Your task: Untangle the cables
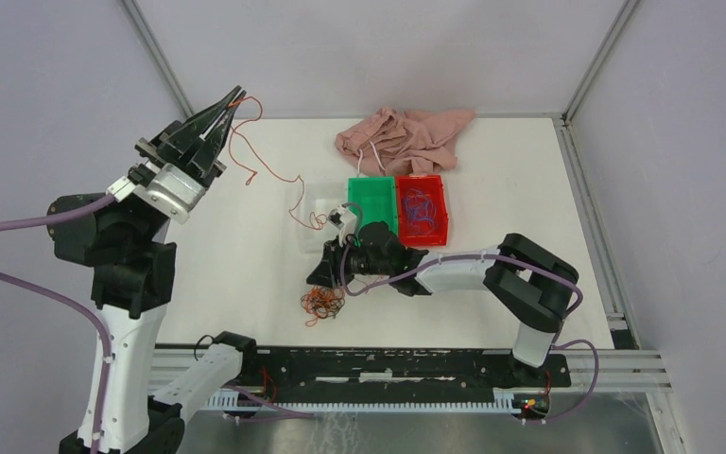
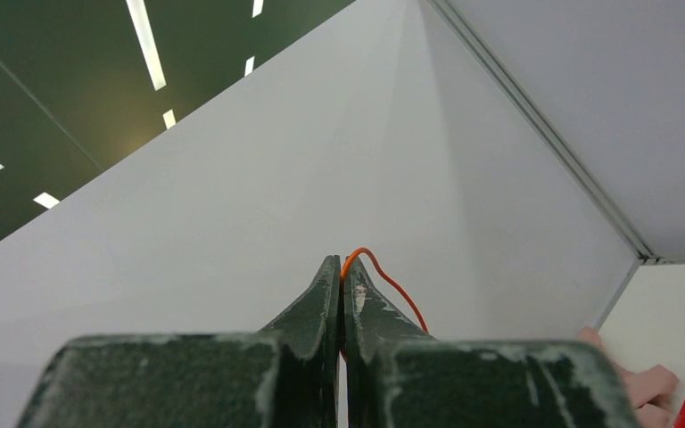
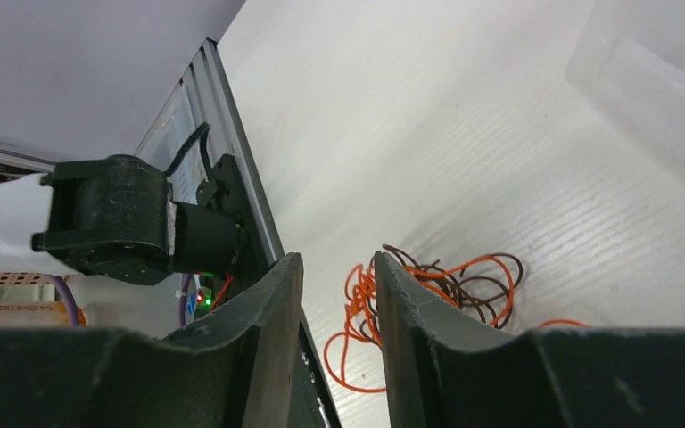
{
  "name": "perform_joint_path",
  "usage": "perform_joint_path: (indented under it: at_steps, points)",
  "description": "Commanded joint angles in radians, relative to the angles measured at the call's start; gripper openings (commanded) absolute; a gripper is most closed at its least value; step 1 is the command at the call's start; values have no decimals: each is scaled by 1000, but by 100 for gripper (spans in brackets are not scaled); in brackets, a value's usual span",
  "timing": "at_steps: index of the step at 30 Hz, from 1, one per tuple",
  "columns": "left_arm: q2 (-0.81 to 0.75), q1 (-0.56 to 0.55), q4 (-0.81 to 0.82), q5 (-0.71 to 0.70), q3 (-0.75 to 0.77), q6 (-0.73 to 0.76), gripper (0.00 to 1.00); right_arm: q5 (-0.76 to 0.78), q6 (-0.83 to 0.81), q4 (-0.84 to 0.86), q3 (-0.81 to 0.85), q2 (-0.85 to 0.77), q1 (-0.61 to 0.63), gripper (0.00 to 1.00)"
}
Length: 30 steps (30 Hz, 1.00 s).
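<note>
High at the back left, my left gripper is shut on one orange cable. This cable hangs in a loose curl down into the clear bin. A small tangle of orange and dark brown cables lies near the table's front edge. Low over the tangle's far side, my right gripper is open, with nothing between its fingers. Blue-purple cables lie in the red bin.
A clear bin, a green bin and a red bin stand side by side mid-table. A pink cloth lies bunched behind them. The left arm's base stands beside the metal front rail.
</note>
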Motion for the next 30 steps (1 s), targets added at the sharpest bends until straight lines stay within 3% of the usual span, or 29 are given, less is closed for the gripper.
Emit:
perform_joint_path:
  at_steps: [1, 13, 15, 23, 30]
  points:
    - [11, -2, 70, -18, 8, 3, 3, 30, -63, -65, 134, -83, -1, 43]
    - [3, -2, 70, -40, -111, -50, 3, -26, 16, -168, 337, -38, -156, 39]
    - [11, -1, 70, -63, -138, -54, 3, -54, 6, -259, 380, -13, -176, 37]
    - [86, -1, 126, -270, -245, -66, 3, -78, 16, -371, 376, 4, -218, 39]
    - [194, -1, 169, -402, -243, -65, 3, -114, 16, -516, 420, 48, -231, 45]
